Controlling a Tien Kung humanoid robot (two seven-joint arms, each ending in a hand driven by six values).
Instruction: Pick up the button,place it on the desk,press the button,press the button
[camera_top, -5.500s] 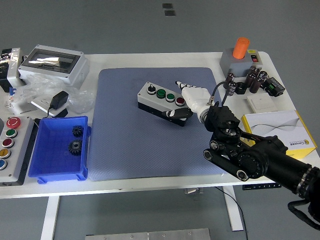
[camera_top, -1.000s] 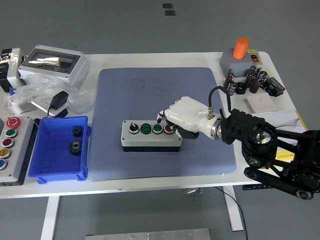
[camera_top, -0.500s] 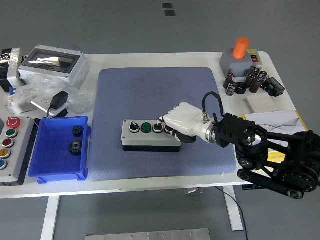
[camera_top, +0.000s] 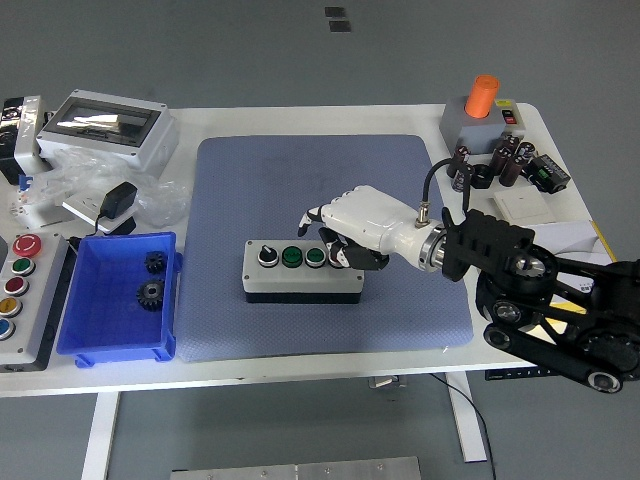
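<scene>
Button box (camera_top: 300, 271) is lying flat on the blue mat (camera_top: 250, 190), toward its near edge, just right of the blue bin (camera_top: 75, 335) | right hand (camera_top: 352, 228) is hovering over the box's right end, fingers loosely spread, grasping nothing, one fingertip (camera_top: 305, 217) pointing left above the green buttons | left hand is sitting out of frame.

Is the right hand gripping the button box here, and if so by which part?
Nothing is held. The right hand hovers over the right end of the button box, fingers spread; the box lies flat on the blue mat.
</scene>
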